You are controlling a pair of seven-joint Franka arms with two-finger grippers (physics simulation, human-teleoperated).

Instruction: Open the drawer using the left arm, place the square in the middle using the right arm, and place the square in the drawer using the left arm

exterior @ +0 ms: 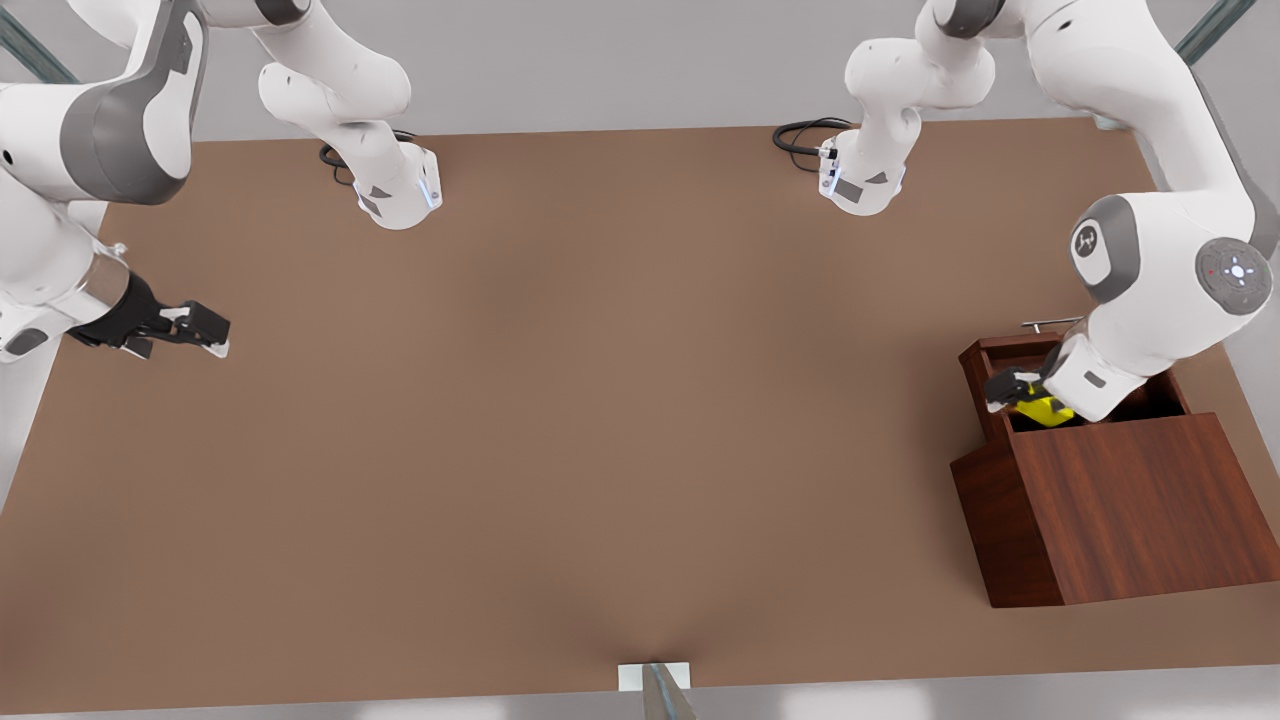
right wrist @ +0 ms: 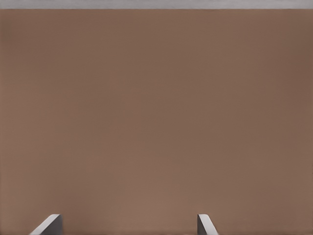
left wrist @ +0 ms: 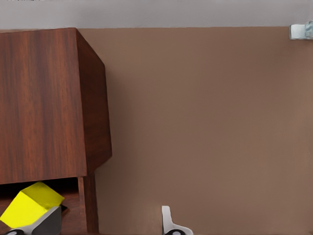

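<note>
Left gripper [exterior: 1012, 390]: fingers spread wide and released, one fingertip [left wrist: 49, 221] against the square [exterior: 1044, 409], the other outside the drawer [exterior: 1000, 352] wall over bare table [exterior: 600, 400]. Square: tilted, lying inside the open drawer just beside that near fingertip, so the nearer arm is the left. Right gripper [exterior: 205, 330]: fingers parted and empty, waiting well apart at the front view's left.

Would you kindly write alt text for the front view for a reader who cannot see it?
At the front view's right, the left end effector reaches into the open drawer of the wooden box, beside the yellow square. The right end effector waits, open, over the bare table at far left.
</note>
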